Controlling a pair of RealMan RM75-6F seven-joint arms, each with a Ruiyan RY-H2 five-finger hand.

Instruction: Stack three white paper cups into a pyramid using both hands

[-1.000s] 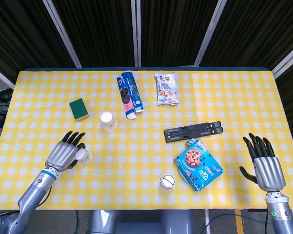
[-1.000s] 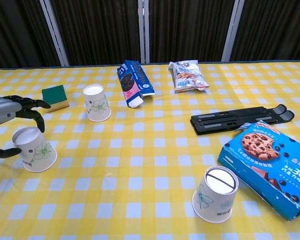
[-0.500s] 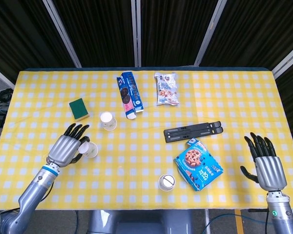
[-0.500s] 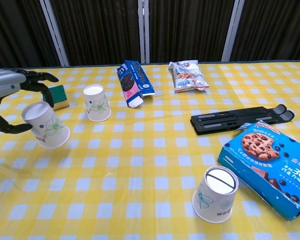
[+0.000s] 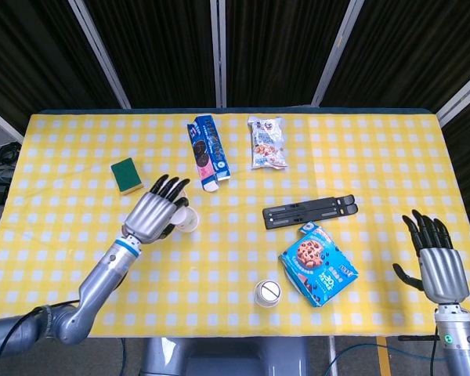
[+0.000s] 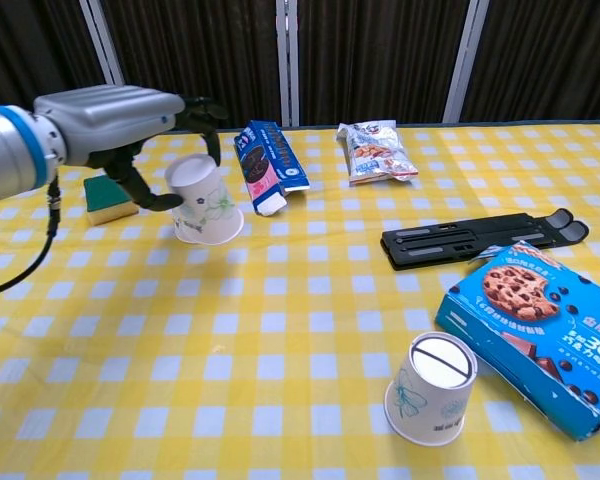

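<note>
Showing only overhead, right hand (image 5: pixel 440 269) spread.

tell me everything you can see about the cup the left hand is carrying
The carried cup is a white paper cup with a pale green floral print on its side. It is upside down and tilted, base up and wide mouth down, lifted off the yellow checked tablecloth. The left hand grips it from the side. In the chest view it overlaps a second cup standing behind it; contact between them cannot be told.
</note>
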